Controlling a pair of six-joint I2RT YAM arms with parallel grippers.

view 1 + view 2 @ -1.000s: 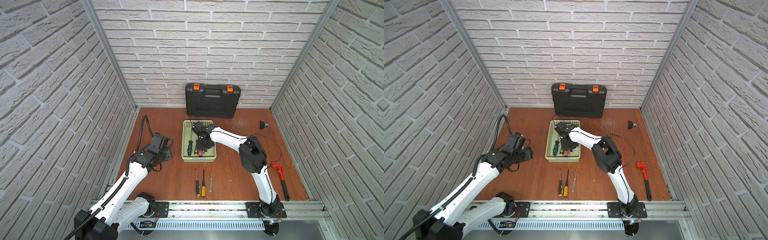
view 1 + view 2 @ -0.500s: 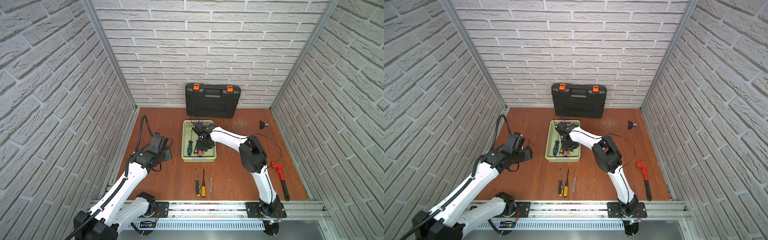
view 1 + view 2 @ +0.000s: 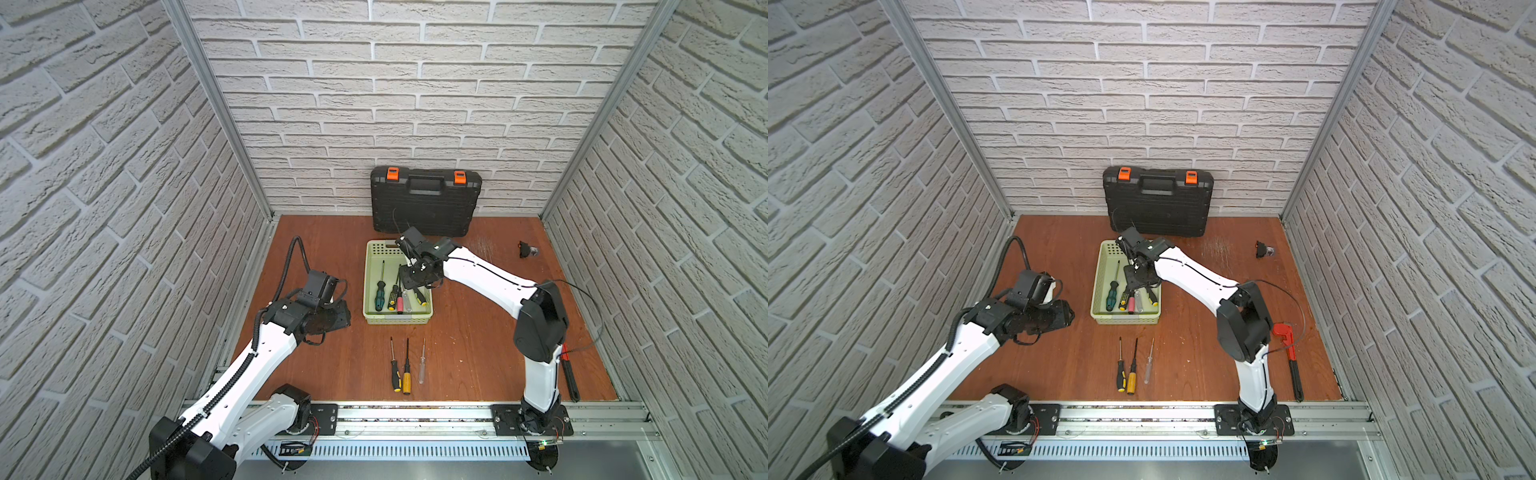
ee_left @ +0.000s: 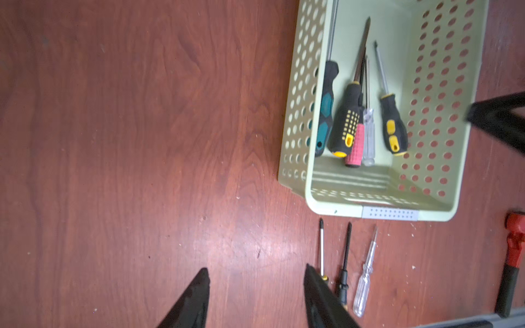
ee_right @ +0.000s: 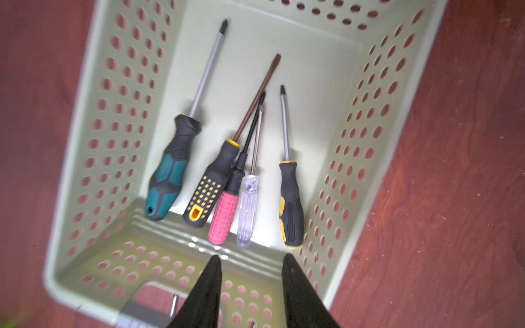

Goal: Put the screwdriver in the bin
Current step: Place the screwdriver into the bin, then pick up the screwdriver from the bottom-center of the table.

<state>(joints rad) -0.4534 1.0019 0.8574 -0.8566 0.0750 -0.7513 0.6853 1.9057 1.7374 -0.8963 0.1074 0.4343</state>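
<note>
The pale green bin point(image 3: 398, 319) point(image 3: 1125, 320) stands mid-table and holds several screwdrivers. Among them are a teal-handled one point(image 5: 167, 181), a pink-handled one point(image 5: 224, 218) and a small black-and-yellow one point(image 5: 289, 204) near one long wall point(image 5: 349, 147). My right gripper point(image 5: 251, 258) point(image 3: 415, 282) hangs over the bin's inside, open and empty. Three more screwdrivers lie on the table in front of the bin: black-yellow point(image 3: 395, 370), orange-handled point(image 3: 406, 374) and clear point(image 3: 422, 365). My left gripper point(image 4: 255, 274) point(image 3: 343, 313) hovers left of the bin, open with nothing between its fingers.
A black toolcase point(image 3: 426, 203) with orange latches leans on the back wall behind the bin. A red pipe wrench point(image 3: 1289, 353) lies at the right, near the right arm's base. A small black part point(image 3: 525, 249) sits at the back right.
The right gripper's jaws have spread wider above the bin. The right arm has visibly risen, and the left has shifted a little.
</note>
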